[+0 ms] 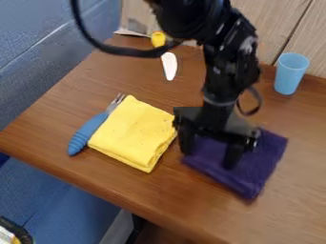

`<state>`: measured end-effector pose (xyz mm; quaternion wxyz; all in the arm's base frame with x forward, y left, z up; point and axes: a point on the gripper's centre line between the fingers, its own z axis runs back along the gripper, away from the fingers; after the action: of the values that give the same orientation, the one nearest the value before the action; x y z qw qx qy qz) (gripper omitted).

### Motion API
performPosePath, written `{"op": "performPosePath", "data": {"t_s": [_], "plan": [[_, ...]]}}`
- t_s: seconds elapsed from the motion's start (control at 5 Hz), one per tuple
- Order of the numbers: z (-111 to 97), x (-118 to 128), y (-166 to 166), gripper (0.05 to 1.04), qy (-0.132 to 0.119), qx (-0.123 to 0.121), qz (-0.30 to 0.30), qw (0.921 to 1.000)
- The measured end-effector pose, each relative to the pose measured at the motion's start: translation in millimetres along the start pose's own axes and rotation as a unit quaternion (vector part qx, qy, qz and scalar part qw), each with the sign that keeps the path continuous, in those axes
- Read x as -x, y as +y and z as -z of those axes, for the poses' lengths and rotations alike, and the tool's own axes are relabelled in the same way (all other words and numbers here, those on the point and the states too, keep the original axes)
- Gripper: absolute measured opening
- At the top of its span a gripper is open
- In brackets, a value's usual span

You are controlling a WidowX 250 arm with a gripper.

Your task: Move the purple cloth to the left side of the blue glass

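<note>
Purple cloth (258, 164): one, flat on the worktop (64, 116), nearer the camera than the upright blue glass (292, 71); far portion hidden by the end effector (208, 159). End effector: fingers spread wide over the cloth, nothing gripped — contact with the fabric, cannot tell. Yellow cloth (134, 133): folded, beside a blue-handled fork (89, 131). White-and-yellow utensil (169, 66) — middle obscured by a cable (127, 51). Arm (219, 71): cut off at top.
</note>
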<state>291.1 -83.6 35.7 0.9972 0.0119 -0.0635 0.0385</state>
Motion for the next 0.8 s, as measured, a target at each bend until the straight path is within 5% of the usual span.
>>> {"op": "performPosePath", "data": {"t_s": [0.8], "plan": [[14, -118, 14, 1.001, -0.026, -0.014, -0.113, 0.9932]]}}
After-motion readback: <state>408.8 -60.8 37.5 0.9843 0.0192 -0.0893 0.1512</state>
